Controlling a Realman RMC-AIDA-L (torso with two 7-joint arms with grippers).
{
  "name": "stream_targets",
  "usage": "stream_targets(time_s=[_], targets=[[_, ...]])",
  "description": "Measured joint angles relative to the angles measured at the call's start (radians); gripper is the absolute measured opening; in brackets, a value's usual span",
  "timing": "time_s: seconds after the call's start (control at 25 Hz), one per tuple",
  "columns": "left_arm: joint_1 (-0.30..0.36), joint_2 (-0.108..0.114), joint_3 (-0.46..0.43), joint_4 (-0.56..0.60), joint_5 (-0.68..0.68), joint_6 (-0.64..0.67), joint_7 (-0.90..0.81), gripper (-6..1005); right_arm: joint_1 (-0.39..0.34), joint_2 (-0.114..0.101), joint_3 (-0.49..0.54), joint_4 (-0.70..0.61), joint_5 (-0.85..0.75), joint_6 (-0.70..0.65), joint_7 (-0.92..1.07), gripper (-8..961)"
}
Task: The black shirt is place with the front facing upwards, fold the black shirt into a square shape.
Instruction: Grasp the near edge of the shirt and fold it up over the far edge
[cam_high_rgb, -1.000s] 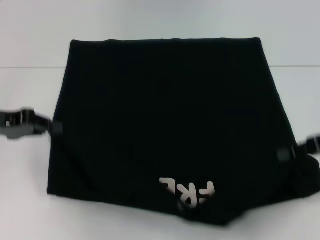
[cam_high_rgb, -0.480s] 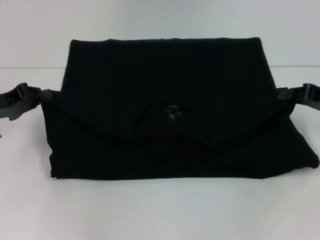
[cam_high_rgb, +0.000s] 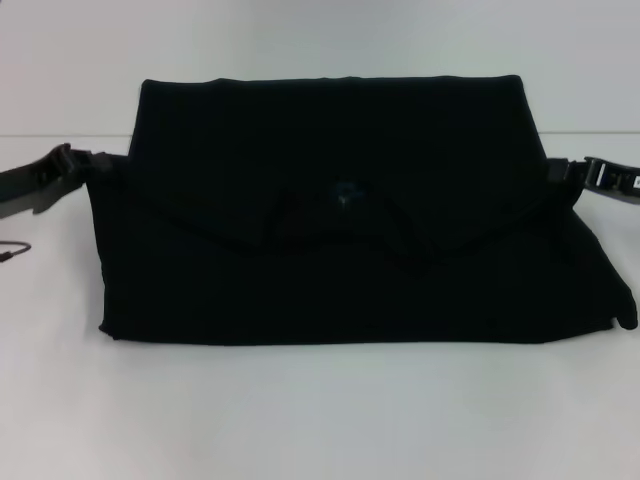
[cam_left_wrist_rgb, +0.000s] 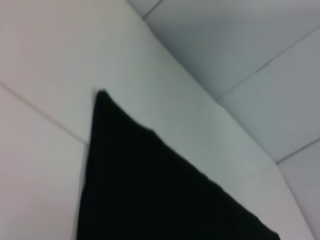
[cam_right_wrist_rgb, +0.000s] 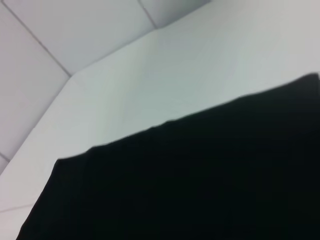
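The black shirt (cam_high_rgb: 350, 280) lies across the middle of the white table (cam_high_rgb: 300, 420), folded into a wide band. A top flap is doubled over toward the far edge and sags in the middle, where a tiny blue neck label (cam_high_rgb: 345, 190) shows. My left gripper (cam_high_rgb: 98, 165) is shut on the flap's left end. At the flap's right end, my right gripper (cam_high_rgb: 558, 170) is shut on the cloth too. Each wrist view shows only the black shirt (cam_left_wrist_rgb: 150, 190) (cam_right_wrist_rgb: 200, 175) against the table. No lettering is visible.
A thin dark wire loop (cam_high_rgb: 12, 250) hangs from my left arm at the far left. A seam line (cam_high_rgb: 60, 136) crosses the table behind the shirt. Bare white table surface runs along the near side.
Both grippers have carried the flap from the near side toward the far edge. The off-white lettering seen one second ago has turned under, and the neck label now shows.
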Motion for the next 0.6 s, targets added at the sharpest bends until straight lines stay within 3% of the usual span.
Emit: stream_targets(time_s=[0.28,0.6], targets=[[-0.035,-0.027,0.036,-0.002,-0.006,-0.107,0.043,129,0.017,0.011,-0.024,0.023,0.050,0.115,-0.075,42],[-0.047,-0.063,0.044,0.003,-0.033,-0.163,0.102,147,0.044,0.050,-0.094,0.057,0.068,0.276,-0.159,57]])
